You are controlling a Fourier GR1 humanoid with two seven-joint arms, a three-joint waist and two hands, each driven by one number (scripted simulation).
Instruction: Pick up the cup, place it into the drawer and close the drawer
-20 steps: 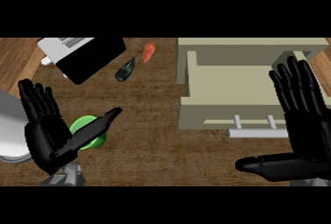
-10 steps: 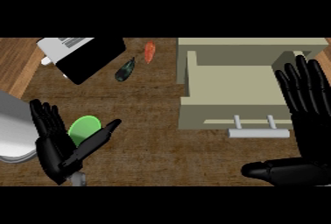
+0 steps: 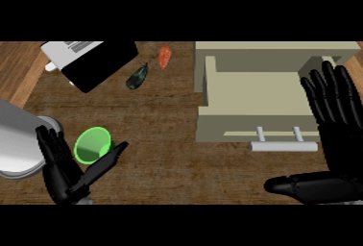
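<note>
In the head view, the green cup (image 3: 93,145) stands upright on the brown wooden counter (image 3: 163,158), in the lower left part of the frame, with its open mouth turned toward the camera. The left hand (image 3: 65,170) is at the lower left, directly below and beside the cup; its fingers are close together and straight and its thumb (image 3: 106,160) points up toward the cup's lower rim. It holds nothing. To the left of the cup stands a grey metal pot (image 3: 18,139), partly cut by the frame edge.

The beige drawer (image 3: 255,91) is pulled open in the upper right, and its pale handle (image 3: 284,144) is at the front edge. The right hand (image 3: 333,139) covers the right side of the drawer; its fingers are straight and wide apart and it holds nothing.

In the upper left lies a black and white appliance (image 3: 92,60). Near it are a dark green vegetable (image 3: 138,77) and a small orange one (image 3: 164,56).
</note>
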